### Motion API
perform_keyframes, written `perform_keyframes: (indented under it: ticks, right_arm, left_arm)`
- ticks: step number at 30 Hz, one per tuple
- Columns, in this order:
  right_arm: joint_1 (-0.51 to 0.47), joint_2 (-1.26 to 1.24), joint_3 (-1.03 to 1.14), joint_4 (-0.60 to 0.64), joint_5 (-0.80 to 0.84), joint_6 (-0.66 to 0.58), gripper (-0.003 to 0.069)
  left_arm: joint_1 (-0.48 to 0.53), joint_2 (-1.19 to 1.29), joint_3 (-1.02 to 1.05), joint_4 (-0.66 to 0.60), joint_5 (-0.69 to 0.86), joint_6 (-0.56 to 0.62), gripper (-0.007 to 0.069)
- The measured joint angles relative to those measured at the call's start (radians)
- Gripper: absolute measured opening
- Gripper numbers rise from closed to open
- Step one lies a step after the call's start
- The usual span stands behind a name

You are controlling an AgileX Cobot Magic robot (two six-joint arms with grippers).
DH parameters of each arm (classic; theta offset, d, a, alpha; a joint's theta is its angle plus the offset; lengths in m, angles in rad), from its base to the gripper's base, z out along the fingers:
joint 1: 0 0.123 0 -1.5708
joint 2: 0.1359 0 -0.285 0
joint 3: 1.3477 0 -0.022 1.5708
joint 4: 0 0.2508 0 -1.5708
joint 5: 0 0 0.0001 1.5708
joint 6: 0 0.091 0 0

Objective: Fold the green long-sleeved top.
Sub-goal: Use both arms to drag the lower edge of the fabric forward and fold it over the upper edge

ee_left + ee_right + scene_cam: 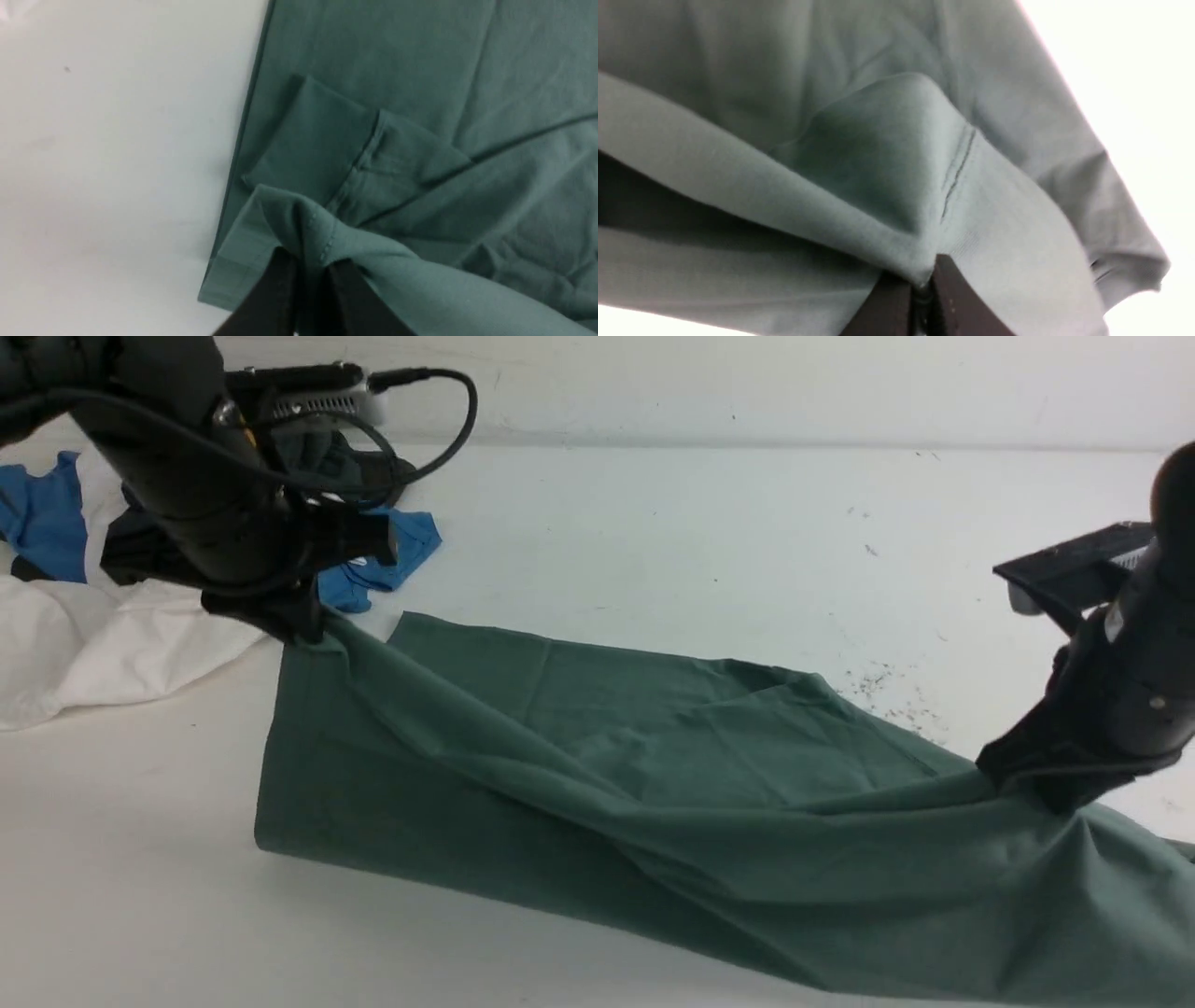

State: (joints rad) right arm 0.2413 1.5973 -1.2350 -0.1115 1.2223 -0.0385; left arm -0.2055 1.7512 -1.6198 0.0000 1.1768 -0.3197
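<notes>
Front view: the large sage-green cotton long-sleeved top lies as a long band across the white table. One long edge is raised into a ridge strung between both grippers. The left gripper pinches one end corner and the right gripper pinches the edge partway along. A crumpled blue garment and a white one lie just behind the left jaws.

Left wrist view: the jaws stand narrow, clamped on a bunched hem corner. A ribbed sleeve cuff lies flat just beyond them — seemingly already tucked in.

Right wrist view: the jaws are closed on a seamed green fold.

I judge the lengthwise fold half done — laying it down and the crosswise folds remain.
</notes>
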Motion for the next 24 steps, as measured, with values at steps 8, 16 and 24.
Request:
perform_keyframes:
  ticks: [8, 16, 24]
  right_arm:
    - [-0.118, 0.16, -0.132, 0.072, 0.0, -0.071, 0.0013]
    - [-0.151, 0.274, -0.186, 0.088, -0.036, -0.036, 0.0013]
    - [-0.152, 0.289, -0.197, 0.079, -0.188, 0.029, 0.0013]
  left_arm:
    - [0.05, 0.171, -0.216, -0.021, 0.027, -0.002, 0.0038]
    - [0.053, 0.306, -0.296, -0.022, -0.001, -0.03, 0.0038]
    - [0.055, 0.337, -0.296, -0.007, -0.111, -0.046, 0.0038]
